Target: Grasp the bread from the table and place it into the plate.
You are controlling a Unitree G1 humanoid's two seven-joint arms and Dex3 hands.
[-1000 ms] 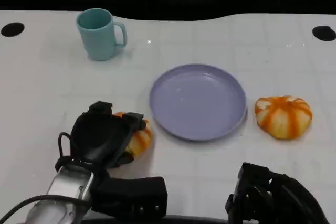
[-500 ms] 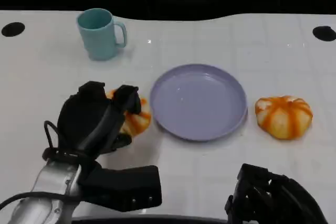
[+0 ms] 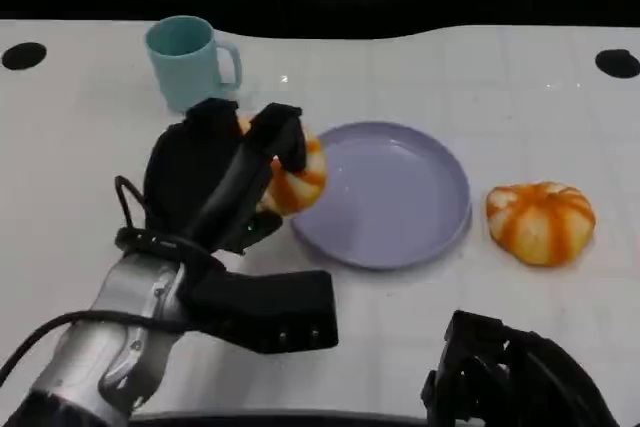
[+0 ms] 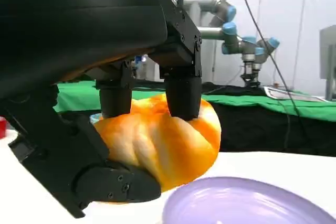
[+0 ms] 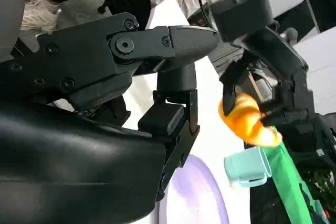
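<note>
In the head view, a round orange bread bun with pale stripes (image 3: 295,175) is held in the black left hand (image 3: 215,187) on its silver arm. The bun is lifted off the white desk (image 3: 90,167) and is seen at the left rim of the round light purple plate (image 3: 385,192). A second orange striped bun (image 3: 540,222) lies on the desk just to the right of the plate, apart from it. A light teal mug with a handle (image 3: 190,62) stands upright on the desk behind the left hand. The black right hand (image 3: 510,377) is seen low at the near edge of the desk; whether its fingers are apart or curled cannot be told there. In the left wrist view, the bun (image 4: 160,142) is gripped by black fingers (image 4: 182,95) from above and one from below, and it hangs over the rim of the purple plate (image 4: 247,205). In the right wrist view, the right hand's fingers (image 5: 176,114) are closed with nothing in them, and the bun (image 5: 247,119) is seen far off in the left hand (image 5: 273,72), above the teal mug (image 5: 247,166).
</note>
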